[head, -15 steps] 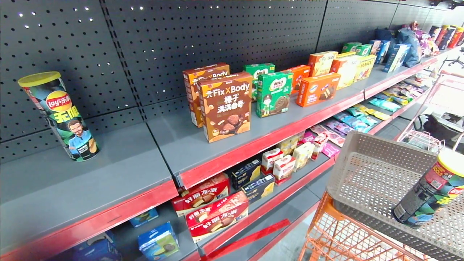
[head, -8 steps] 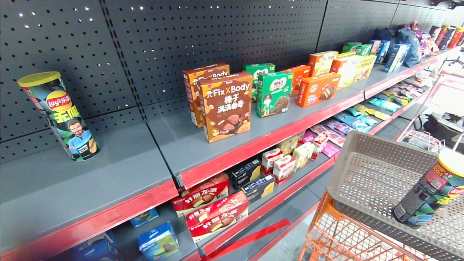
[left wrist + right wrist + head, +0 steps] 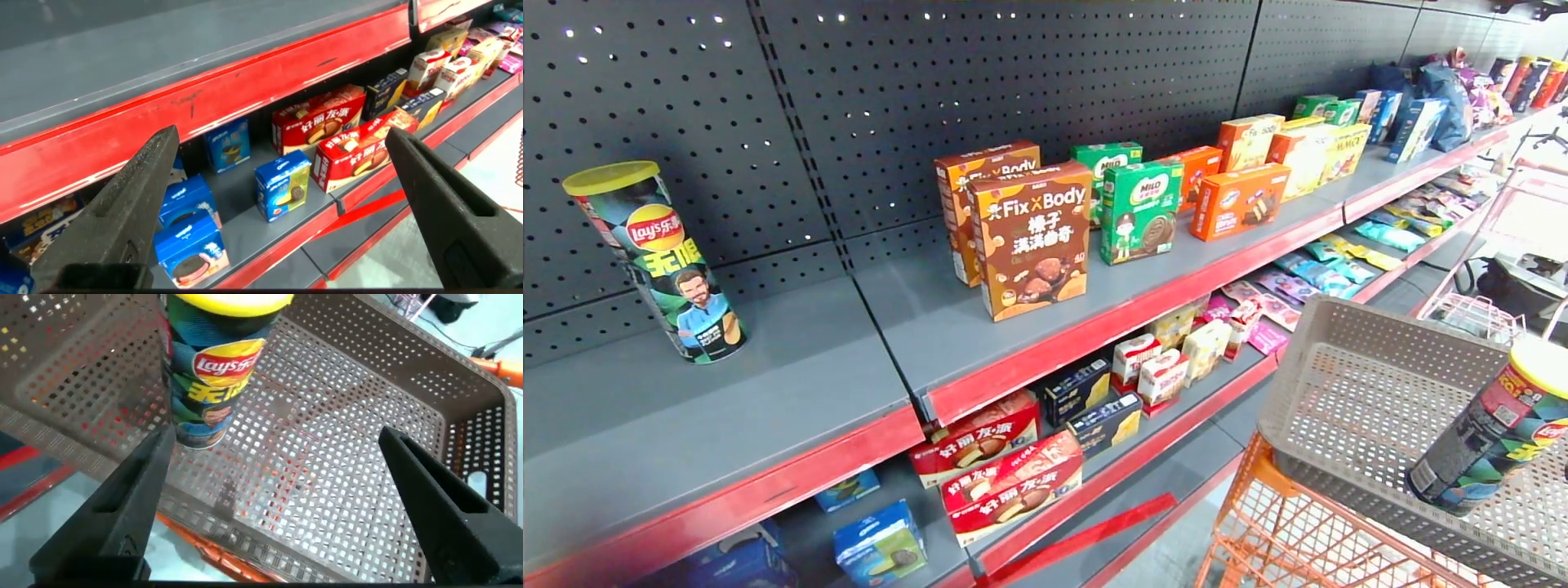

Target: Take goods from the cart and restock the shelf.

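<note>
Two cans are sharing the spotlight in the head view. Over at nine o'clock, a tall yellow-lidded chip can with a green-and-black printed sleeve (image 3: 654,261) is standing upright on the grey metal shelf with a red front lip (image 3: 792,384). It is standing close to the black pegboard back wall (image 3: 931,82) and well apart from the other goods.

Down at four o'clock, a second yellow-lidded chip can (image 3: 1486,433) is sitting on its base inside the grey perforated plastic basket (image 3: 1339,384). That basket is riding on top of the orange wire cart (image 3: 1282,531).

The right gripper (image 3: 276,437) is hanging above the basket, its two black fingers (image 3: 122,514) spreading wide with nothing between them. The second can is standing just beyond the fingertips, near one basket wall.

The left gripper (image 3: 282,137) is hovering low in front of the shelving, its jaws gaping wide and gripping nothing. It is facing the lower shelf, where blue cookie boxes (image 3: 282,186) and red snack boxes (image 3: 347,135) are sitting side by side.

Back in the head view, two brown cardboard boxes (image 3: 1029,241) are standing at the centre of the shelf. Green cartons (image 3: 1141,212) are lining up beside them towards one o'clock, and orange cartons (image 3: 1239,201) are trailing off towards two o'clock.
</note>
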`<state>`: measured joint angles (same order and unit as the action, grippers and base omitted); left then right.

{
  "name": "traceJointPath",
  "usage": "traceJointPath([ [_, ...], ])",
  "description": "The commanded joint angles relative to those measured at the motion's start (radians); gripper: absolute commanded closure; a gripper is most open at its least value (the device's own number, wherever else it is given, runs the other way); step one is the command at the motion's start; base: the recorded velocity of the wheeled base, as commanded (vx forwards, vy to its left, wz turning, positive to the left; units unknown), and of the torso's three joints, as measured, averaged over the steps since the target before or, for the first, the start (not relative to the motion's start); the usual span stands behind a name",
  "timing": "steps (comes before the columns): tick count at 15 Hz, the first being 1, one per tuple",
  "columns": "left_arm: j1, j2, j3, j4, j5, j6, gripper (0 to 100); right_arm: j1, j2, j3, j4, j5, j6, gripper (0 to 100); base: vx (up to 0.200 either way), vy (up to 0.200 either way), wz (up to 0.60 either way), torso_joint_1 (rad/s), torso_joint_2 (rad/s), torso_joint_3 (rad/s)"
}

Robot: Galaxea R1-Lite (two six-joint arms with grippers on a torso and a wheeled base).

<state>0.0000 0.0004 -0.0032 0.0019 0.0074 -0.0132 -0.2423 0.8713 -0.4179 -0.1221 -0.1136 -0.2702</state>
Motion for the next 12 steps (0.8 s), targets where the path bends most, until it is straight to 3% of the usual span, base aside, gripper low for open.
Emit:
traceJointPath([
  [1,0.0,0.0,0.0,0.0,0.0,-0.001,0,0.014,0.002,0.007,-0.001,0.003,-0.001,0,0.0,0.0,0.0,0.0,0.0,0.0],
  [2,0.0,0.0,0.0,0.001,0.0,-0.001,0,0.015,0.002,0.007,-0.002,0.003,-0.001,0,0.0,0.0,-0.6,0.002,0.0,0.002],
  [12,0.0,0.0,0.0,0.0,0.0,-0.001,0,0.063,0.091,-0.025,-0.063,0.005,-0.001,0,0.0,0.0,0.0,-0.027,0.08,0.044],
])
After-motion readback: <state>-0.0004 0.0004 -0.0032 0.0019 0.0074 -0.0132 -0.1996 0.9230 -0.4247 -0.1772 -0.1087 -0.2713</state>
